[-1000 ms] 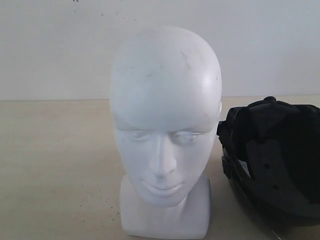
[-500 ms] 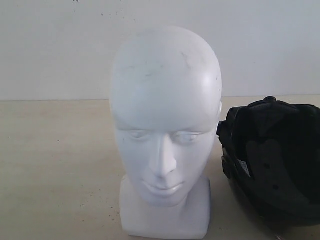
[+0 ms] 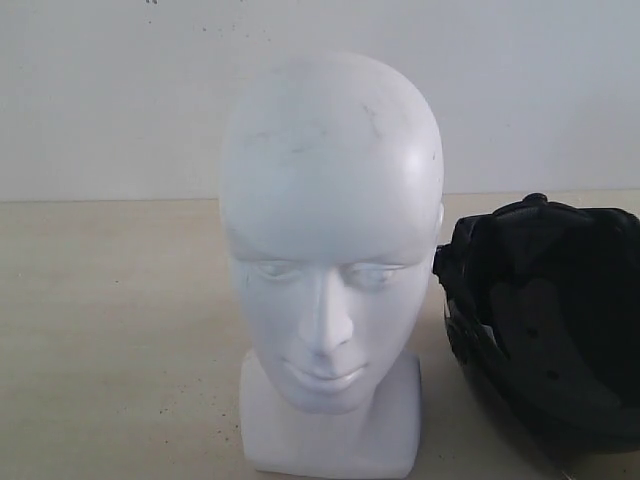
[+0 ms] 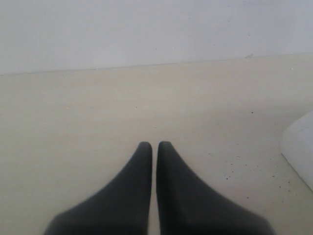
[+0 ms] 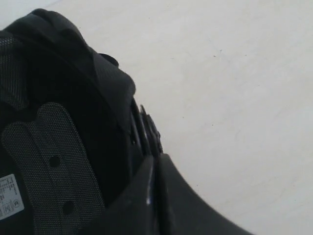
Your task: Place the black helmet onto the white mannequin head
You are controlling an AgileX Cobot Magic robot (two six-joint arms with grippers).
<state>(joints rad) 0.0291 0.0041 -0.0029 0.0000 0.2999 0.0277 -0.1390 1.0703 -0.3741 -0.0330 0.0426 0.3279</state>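
**Plainly: helmet on the table beside the head, both grippers closed**

The pale table (image 3: 110, 330) runs back to a white wall (image 3: 100, 90). The white mannequin head (image 3: 330, 220) stands upright on its square base near the middle of the exterior view, face toward the camera and crown bare. Just beside it, on the right, the black helmet (image 3: 545, 320) lies on the table with its padded lining showing.

The right gripper (image 5: 154, 164) has its fingers pressed together, with the tips at the helmet's rim. Whether they pinch any of it cannot be told. The left gripper (image 4: 154, 145) shows only a thin slit between its fingers and holds nothing above bare table.
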